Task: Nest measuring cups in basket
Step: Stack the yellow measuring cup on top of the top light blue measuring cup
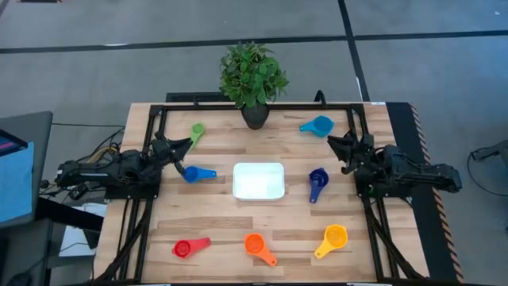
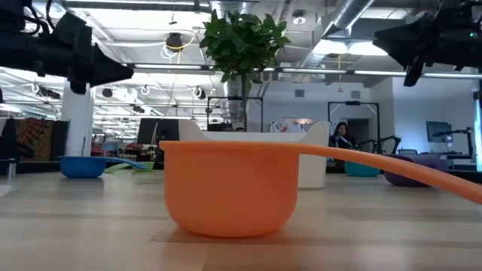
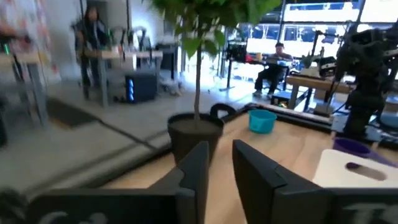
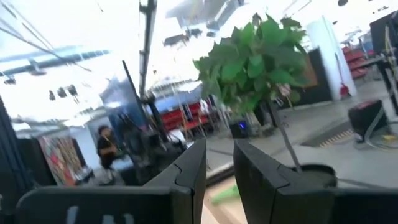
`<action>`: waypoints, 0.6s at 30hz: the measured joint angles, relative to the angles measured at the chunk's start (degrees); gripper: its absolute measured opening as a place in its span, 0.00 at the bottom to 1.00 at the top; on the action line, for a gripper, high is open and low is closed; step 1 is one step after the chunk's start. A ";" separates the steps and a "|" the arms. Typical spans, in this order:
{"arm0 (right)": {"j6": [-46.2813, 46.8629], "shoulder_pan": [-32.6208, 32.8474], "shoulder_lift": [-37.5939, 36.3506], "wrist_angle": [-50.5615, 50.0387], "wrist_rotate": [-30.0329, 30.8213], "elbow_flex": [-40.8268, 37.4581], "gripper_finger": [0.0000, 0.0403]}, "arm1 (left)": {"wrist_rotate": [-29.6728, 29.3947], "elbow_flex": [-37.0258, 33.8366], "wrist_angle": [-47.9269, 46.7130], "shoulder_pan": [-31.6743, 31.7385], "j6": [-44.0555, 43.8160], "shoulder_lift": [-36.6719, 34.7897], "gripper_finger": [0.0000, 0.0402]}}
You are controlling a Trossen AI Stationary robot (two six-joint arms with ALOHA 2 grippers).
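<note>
A: Left side first?

B: Left tool (image 1: pixel 187 144) raised over the desk (image 1: pixel 222 222), fingers a little apart, holding nothing. Green cup (image 1: pixel 196 131) just beyond the tip, blue cup (image 1: pixel 190 173) close beside it on the basket side, red cup (image 1: pixel 184 248) well apart, toward the corner away from the plant pot (image 1: pixel 255 117).

A: Middle?

B: Basket (image 1: pixel 236 181) mid-desk, seemingly empty, so no nesting begun. Orange cup (image 1: pixel 254 243) in front of it.

A: Right?

B: Dark purple-blue cup (image 1: pixel 317 181) near the basket's right end, light blue cup (image 1: pixel 319 125) up by the plant, yellow cup (image 1: pixel 333 237) opposite. Right tool (image 1: pixel 332 141) raised too, narrow gap, empty.

A: Tips for the first pick?

B: Probably best to seat the largest bowl first, yellow or orange by the look. Widen before descending, drop straight over the flat handle, pinch across it, then lower level into the basket, leaving room for the rest.
</note>
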 joint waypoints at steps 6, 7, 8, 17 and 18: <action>-2.03 0.00 0.00 1.41 4.86 0.00 0.27 | 2.08 0.00 -6.18 -0.02 -10.90 0.02 0.23; -0.55 0.00 0.00 1.31 7.09 0.00 0.27 | 2.08 0.00 -6.41 0.00 -12.32 0.02 0.24; 1.41 0.00 0.00 0.69 9.20 0.07 0.27 | 2.10 0.00 -6.43 0.00 -13.26 0.02 0.24; 21.22 0.00 9.37 -20.00 21.31 3.76 0.27 | 0.55 0.00 -3.15 0.00 -15.40 4.60 0.24; 22.63 0.00 10.79 -20.79 22.35 4.37 0.27 | 0.45 0.00 -2.18 0.00 -15.44 5.70 0.24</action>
